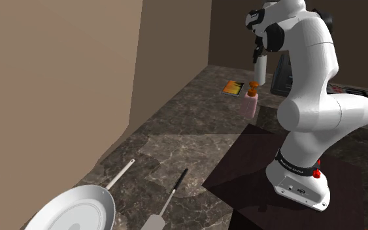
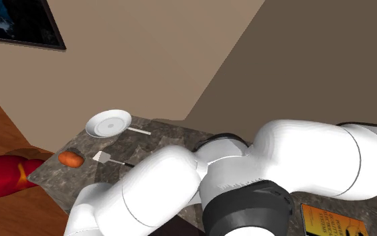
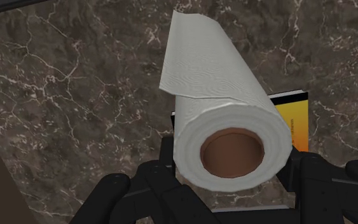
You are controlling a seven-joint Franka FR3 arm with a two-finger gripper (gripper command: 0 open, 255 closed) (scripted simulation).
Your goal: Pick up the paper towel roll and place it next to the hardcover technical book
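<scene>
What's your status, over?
Gripper shut on paper towel roll. Yellow-covered book just beyond it. Pink pump bottle stands close by the book.

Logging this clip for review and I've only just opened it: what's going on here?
The white arm has its end effector shut on the paper towel roll, one black finger on each side, over the dark marble counter. The yellow-orange book lies flat on the counter right beside the roll. Whether the roll's far end touches the counter cannot be told. A white pan and a spatula lie further along the counter.
</scene>
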